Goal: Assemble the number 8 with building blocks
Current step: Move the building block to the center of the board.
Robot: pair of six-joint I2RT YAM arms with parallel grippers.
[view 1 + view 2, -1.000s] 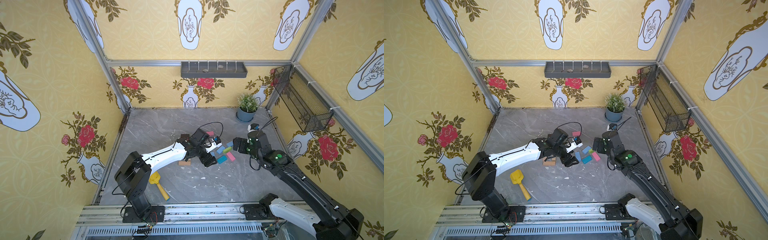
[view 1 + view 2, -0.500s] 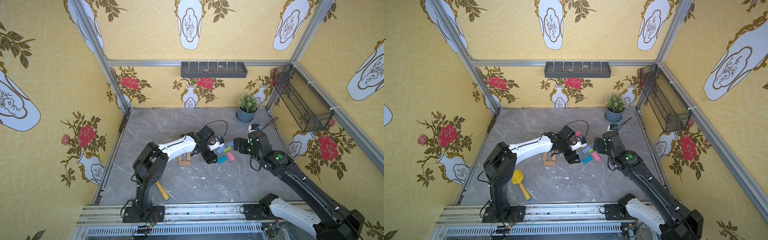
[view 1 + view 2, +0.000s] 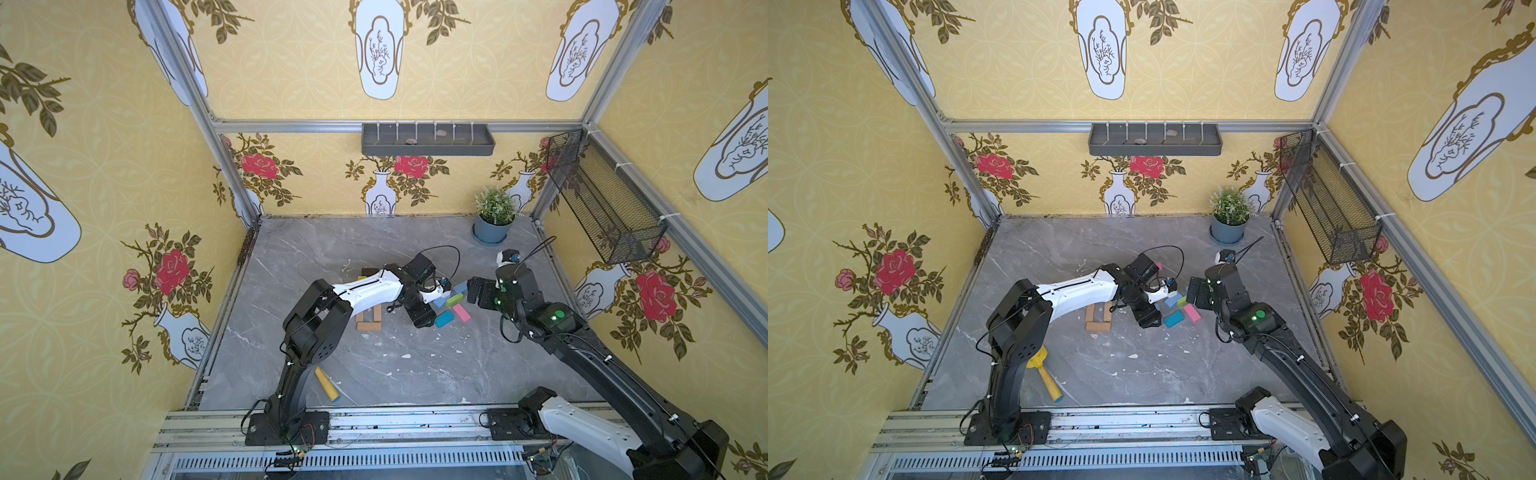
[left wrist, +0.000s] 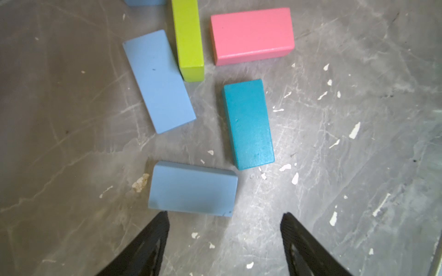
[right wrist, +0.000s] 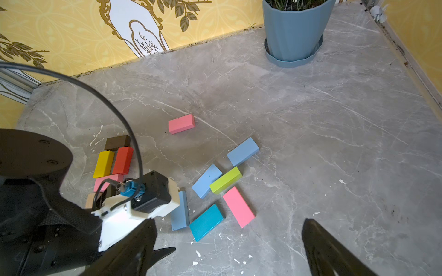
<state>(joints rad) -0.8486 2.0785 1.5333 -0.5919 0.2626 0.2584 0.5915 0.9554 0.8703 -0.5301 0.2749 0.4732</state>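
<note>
left arm (image 3: 365, 291) covers most of the block group at table (image 3: 324, 249) centre in both top views; only three tan blocks (image 3: 1098, 326) in a U at its near end show clearly there. Right wrist view sees past it: brown block (image 5: 117, 142), red block (image 5: 123, 160), yellow block (image 5: 103, 164), a pink block (image 5: 108, 180) half under the left wrist camera, one tan corner. Building blocks total 14: 3 tan, 3 pink, 3 light blue, 1 each red, yellow, brown, green, teal. Loose ones lie right of centre: light blue block (image 4: 192, 188) just ahead of left gripper (image 4: 224, 217), can't tell if a tip touches it; beyond it teal block (image 4: 248, 124), second light blue block (image 4: 159, 81), green block (image 4: 189, 40) on its long edge against that one, loose pink block (image 4: 252, 35). Third light blue block (image 5: 242, 151) is cut off in the left wrist view. Lone pink block (image 5: 181, 123) sits nearer the back edge. Left jaws apart, nothing between. Right gripper (image 5: 229, 221) jaws wide, empty, on the cluster's right-edge side, facing the left one. Around: potted plant (image 3: 492, 224) in far right corner, yellow shovel (image 3: 1044, 374) by front edge, scoop mostly behind left arm, wire basket (image 3: 602, 199) on right wall, grey shelf (image 3: 428, 141) on back wall
</note>
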